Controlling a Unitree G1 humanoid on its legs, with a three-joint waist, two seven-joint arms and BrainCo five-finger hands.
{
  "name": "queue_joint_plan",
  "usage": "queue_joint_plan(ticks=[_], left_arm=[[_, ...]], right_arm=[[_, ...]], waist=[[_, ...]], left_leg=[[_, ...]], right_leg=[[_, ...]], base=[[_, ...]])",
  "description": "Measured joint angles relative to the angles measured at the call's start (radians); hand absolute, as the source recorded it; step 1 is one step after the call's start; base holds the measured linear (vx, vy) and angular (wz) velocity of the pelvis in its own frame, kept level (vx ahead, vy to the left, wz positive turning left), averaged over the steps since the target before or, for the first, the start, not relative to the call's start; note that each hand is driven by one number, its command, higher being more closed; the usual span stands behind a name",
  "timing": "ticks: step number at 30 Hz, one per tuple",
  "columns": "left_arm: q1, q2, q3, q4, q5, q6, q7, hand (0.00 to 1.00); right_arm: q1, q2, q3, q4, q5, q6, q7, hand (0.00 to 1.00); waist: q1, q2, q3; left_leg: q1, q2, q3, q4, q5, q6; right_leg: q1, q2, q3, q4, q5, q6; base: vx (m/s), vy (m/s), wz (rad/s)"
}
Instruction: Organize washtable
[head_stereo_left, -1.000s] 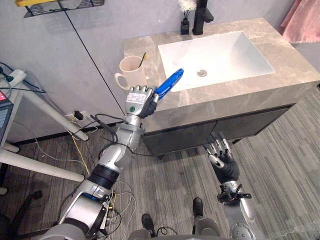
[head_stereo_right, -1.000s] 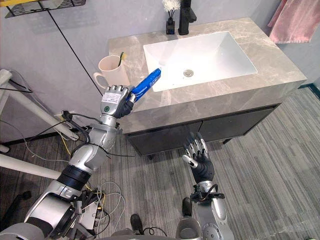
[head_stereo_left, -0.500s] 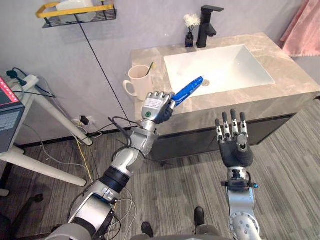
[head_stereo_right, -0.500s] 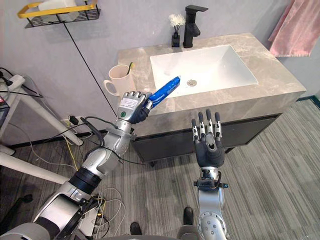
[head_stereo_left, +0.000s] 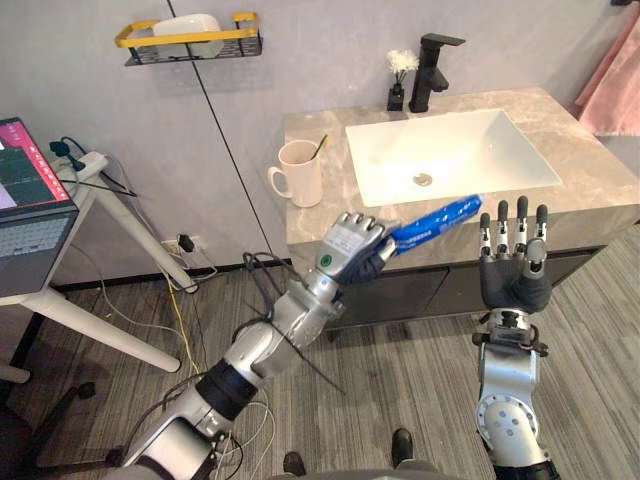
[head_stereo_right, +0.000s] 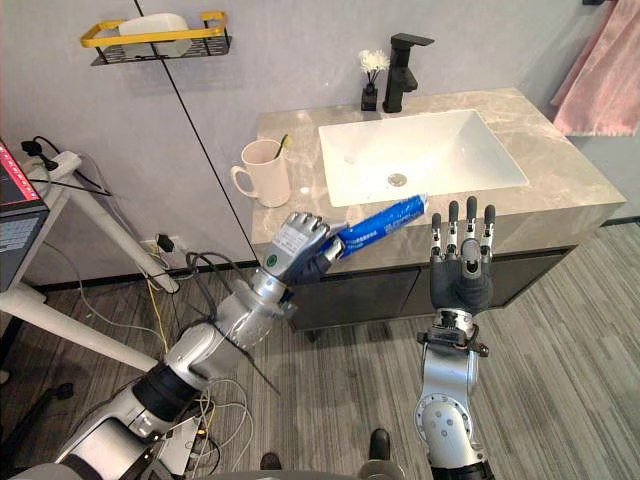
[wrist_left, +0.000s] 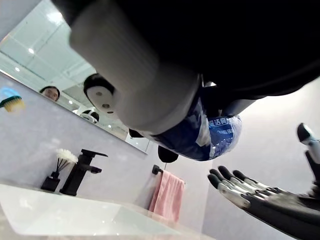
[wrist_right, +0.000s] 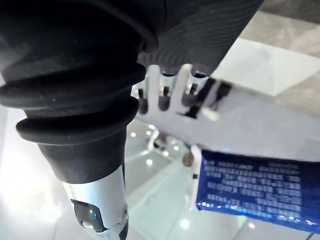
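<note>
My left hand is shut on a blue toothpaste tube, holding it in the air in front of the washtable's front edge. The tube points right, and its flat end is just beside the fingertips of my right hand. That hand stands upright and open, palm facing me, fingers straight, holding nothing. The left wrist view shows the tube under my curled fingers and the right hand close by. In the right wrist view the tube's end lies just past my straight fingers.
A cream cup with a toothbrush stands on the counter's left end. The white sink fills the middle, with a black faucet and a small flower vase behind it. A yellow wall shelf, a pink towel and a side desk surround the washtable.
The camera has shifted. My left hand has carried the tube rightward, away from the cup, toward my right hand. The right hand has risen from low down to counter height, fingers upright.
</note>
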Motion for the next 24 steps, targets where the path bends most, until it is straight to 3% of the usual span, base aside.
queue_joint_plan(ticks=[7, 14, 24], left_arm=[[0.020, 0.018, -0.086, -0.014, -0.051, -0.043, -0.062, 1.00], [0.021, 0.031, -0.101, -0.014, -0.090, -0.044, -0.073, 1.00], [0.021, 0.051, -0.101, -0.014, -0.090, -0.047, -0.077, 1.00]], right_arm=[[-0.022, -0.022, 0.052, 0.001, 0.020, 0.001, -0.007, 0.00], [-0.019, -0.050, 0.129, -0.008, 0.076, 0.002, 0.006, 0.00], [0.054, -0.212, 0.199, -0.092, 0.137, 0.095, 0.084, 0.00]], waist=[[0.008, -0.025, -0.018], [0.008, -0.038, -0.021], [0.008, -0.058, -0.020]], left_leg=[[0.001, -0.004, -0.017, -0.017, 0.008, 0.002], [0.002, -0.004, -0.021, -0.026, 0.012, 0.001], [0.001, -0.004, -0.021, -0.028, 0.012, 0.001]], right_leg=[[0.004, -0.003, -0.018, 0.000, -0.004, 0.004], [0.004, -0.002, -0.022, -0.001, -0.005, 0.004], [0.004, -0.002, -0.023, -0.001, -0.006, 0.005]], base=[[-0.01, -0.008, 0.07], [0.00, -0.003, 0.02], [0.00, 0.000, 0.00]])
